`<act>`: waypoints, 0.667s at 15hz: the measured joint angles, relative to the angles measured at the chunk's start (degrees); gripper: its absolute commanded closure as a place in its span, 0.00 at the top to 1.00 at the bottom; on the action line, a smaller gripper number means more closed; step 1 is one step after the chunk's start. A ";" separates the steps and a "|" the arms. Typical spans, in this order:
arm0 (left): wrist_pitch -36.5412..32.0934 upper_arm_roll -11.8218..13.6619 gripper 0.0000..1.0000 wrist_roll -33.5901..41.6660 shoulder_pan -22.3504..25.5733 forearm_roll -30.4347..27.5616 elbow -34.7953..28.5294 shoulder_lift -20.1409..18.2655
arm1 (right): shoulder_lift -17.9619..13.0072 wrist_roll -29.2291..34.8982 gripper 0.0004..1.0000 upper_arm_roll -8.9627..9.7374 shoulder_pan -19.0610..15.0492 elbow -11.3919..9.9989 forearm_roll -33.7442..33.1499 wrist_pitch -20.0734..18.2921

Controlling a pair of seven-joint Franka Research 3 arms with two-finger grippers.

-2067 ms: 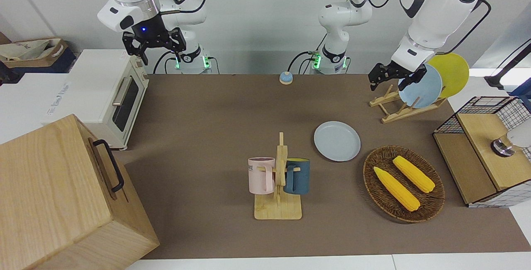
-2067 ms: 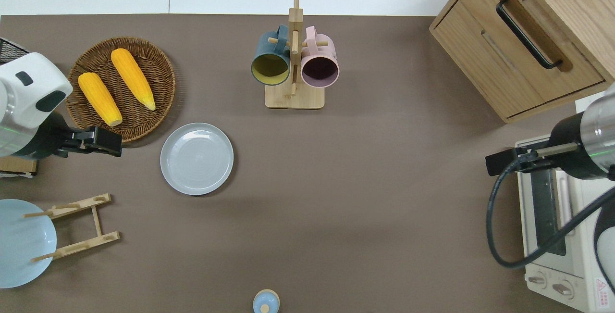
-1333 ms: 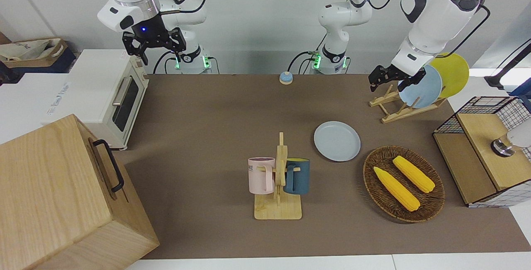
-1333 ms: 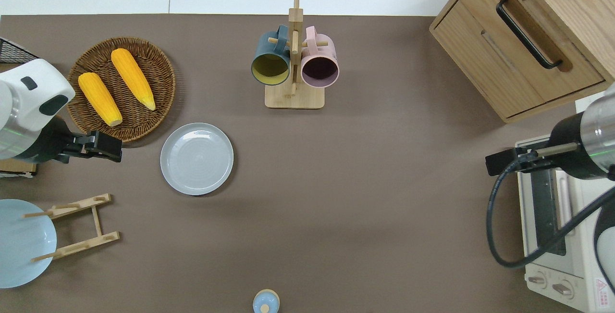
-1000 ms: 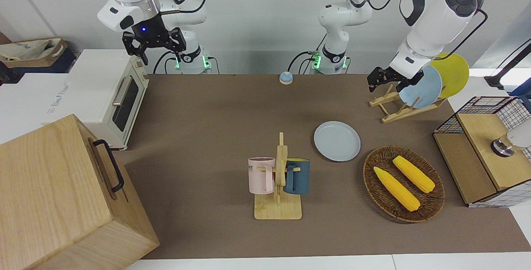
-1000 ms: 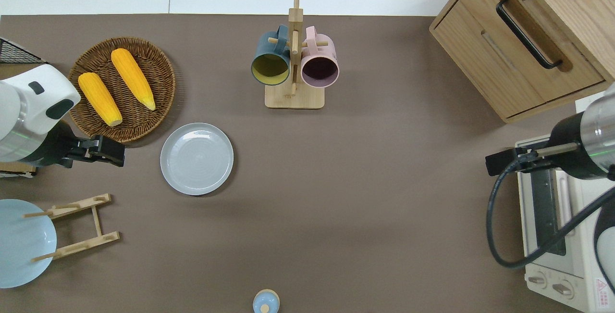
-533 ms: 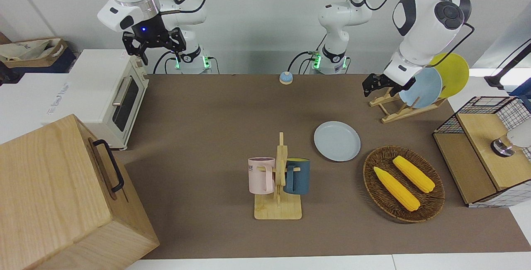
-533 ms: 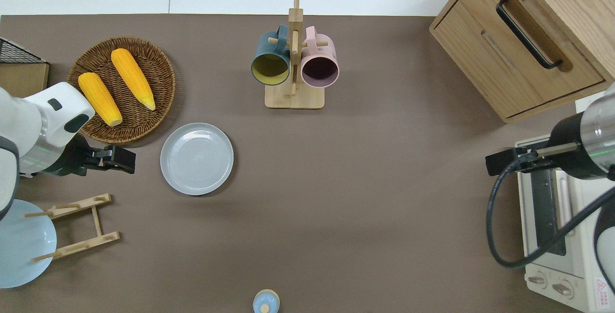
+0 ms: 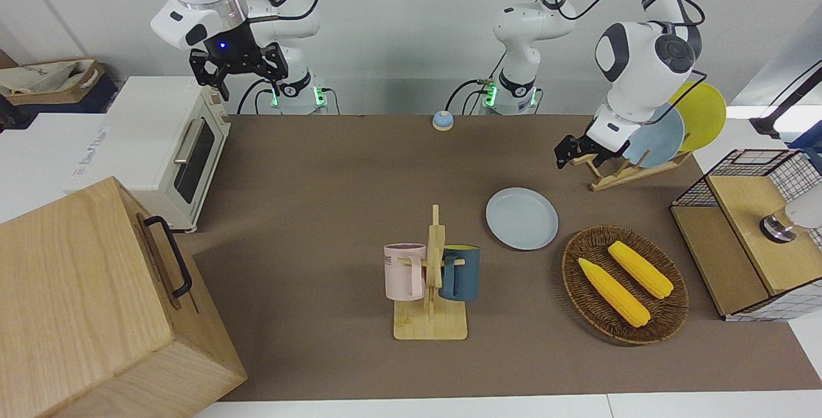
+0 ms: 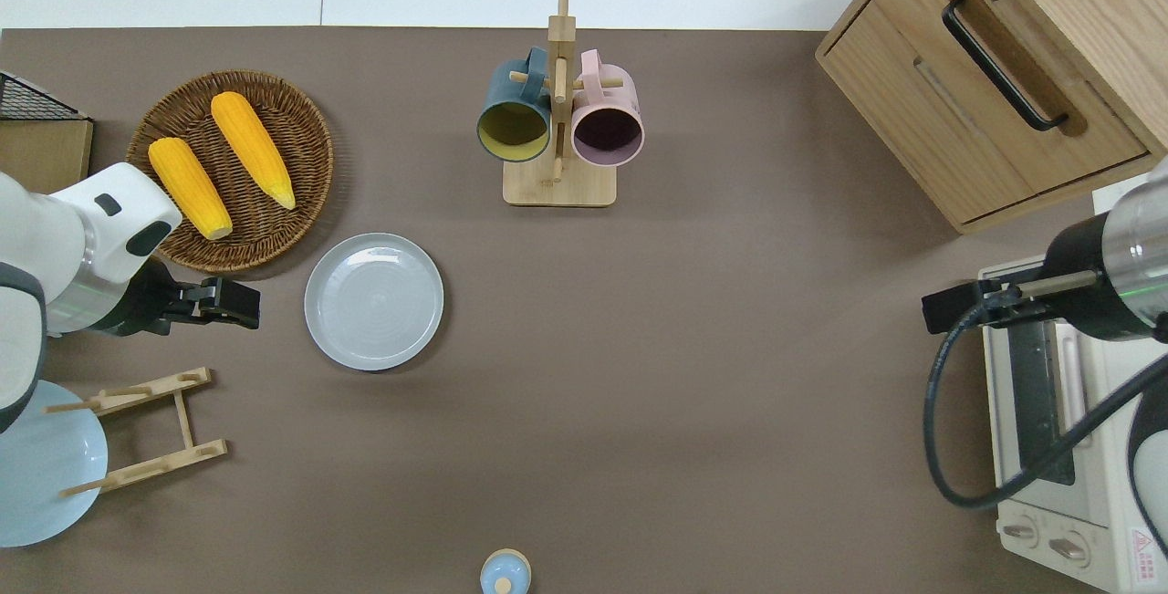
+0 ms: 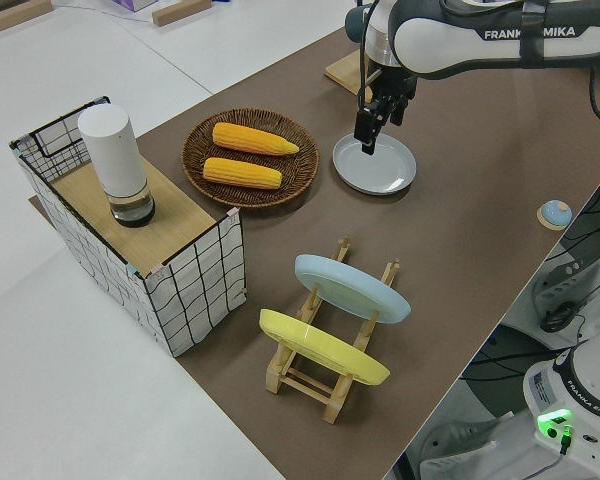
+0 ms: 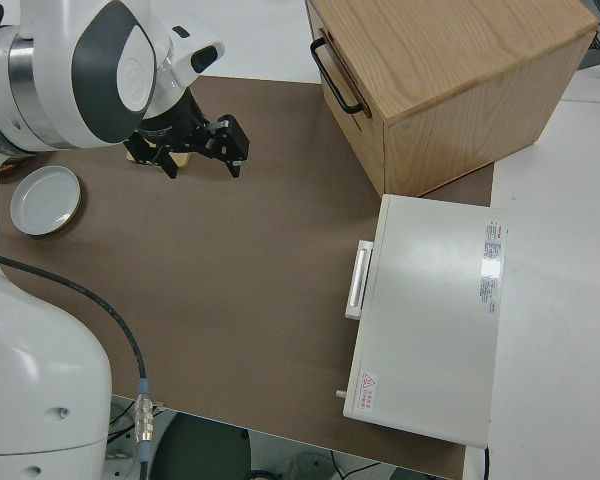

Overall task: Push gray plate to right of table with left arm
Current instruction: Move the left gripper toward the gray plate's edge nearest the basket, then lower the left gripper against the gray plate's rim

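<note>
The gray plate (image 9: 521,218) (image 10: 374,300) (image 11: 375,165) lies flat on the brown table (image 9: 321,167), between the mug rack and the wicker basket. My left gripper (image 9: 575,153) (image 10: 242,304) (image 11: 366,140) hangs well above the bare table just beside the plate, toward the left arm's end. It points almost straight down, and the overhead view shows a small gap between it and the plate. It holds nothing. My right arm is parked with its gripper (image 9: 250,87) (image 12: 200,165) open and empty.
A wooden mug rack (image 9: 431,289) holds a pink and a dark blue mug. Two corn cobs lie in the wicker basket (image 9: 570,264). A dish rack (image 9: 616,171) carries a sky-blue and a yellow plate. Toaster oven (image 9: 160,142), wooden cabinet (image 9: 83,302), wire crate (image 9: 751,232), small bell (image 9: 442,121).
My left gripper has come down and moved only slightly sideways. The plate and the right arm have not moved.
</note>
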 measured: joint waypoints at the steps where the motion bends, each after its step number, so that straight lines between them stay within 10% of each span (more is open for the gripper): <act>1: 1.39 0.00 0.99 -0.20 0.00 -0.21 -1.23 -0.13 | 0.00 0.00 0.98 0.00 0.00 0.00 0.00 0.00; 10: 17.88 -1.26 0.99 -6.11 -0.80 -0.61 -12.10 -0.01 | 0.00 0.00 0.98 0.00 0.00 0.00 0.00 0.00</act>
